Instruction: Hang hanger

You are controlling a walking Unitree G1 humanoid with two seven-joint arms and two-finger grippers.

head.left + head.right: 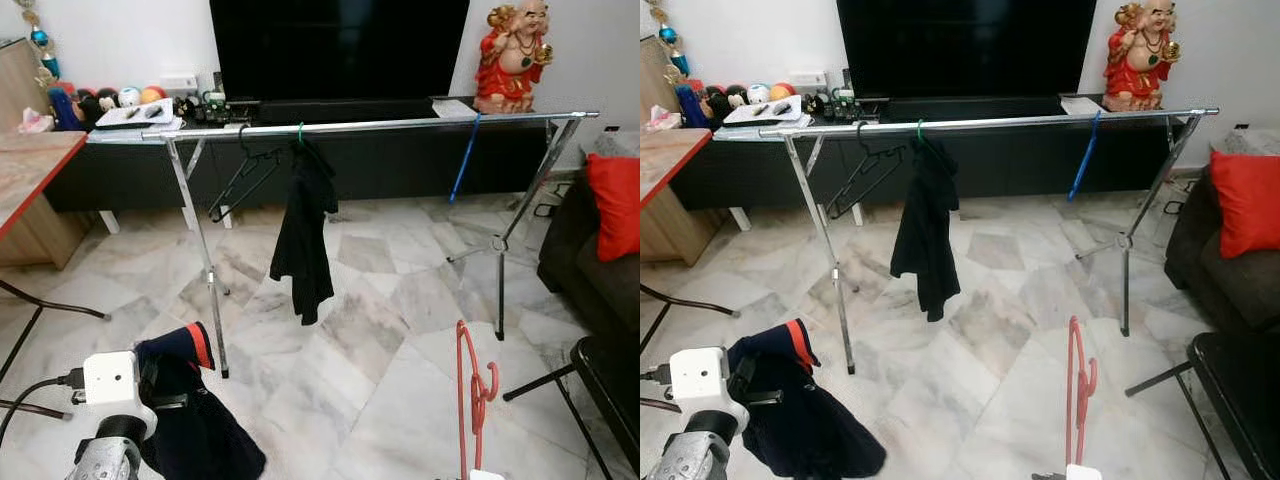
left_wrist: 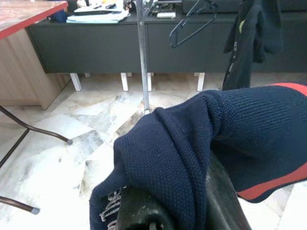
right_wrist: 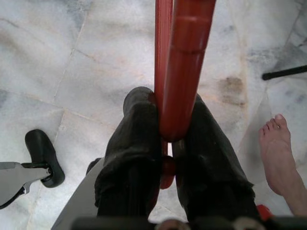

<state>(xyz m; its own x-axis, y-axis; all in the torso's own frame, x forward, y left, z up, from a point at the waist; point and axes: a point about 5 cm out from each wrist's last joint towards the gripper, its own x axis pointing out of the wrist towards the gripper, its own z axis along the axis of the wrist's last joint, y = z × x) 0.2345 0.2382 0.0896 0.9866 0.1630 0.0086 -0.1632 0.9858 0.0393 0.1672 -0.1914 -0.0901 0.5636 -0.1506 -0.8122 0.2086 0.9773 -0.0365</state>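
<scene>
- Two loads: your right gripper (image 3: 165, 143) pinches the red plastic hanger (image 1: 472, 395) upright, low right; left gripper (image 2: 180, 211) clamps the navy knit garment (image 1: 190, 420).
- Dress hanger first, then hook onto the long chrome rail (image 1: 400, 124), in the gap between the black hung garment (image 1: 303, 235) and the blue hanger (image 1: 464, 160).

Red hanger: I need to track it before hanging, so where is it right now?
The red hanger stands upright in the right gripper, low on the robot's right, above the marble floor and short of the clothes rail.
</scene>
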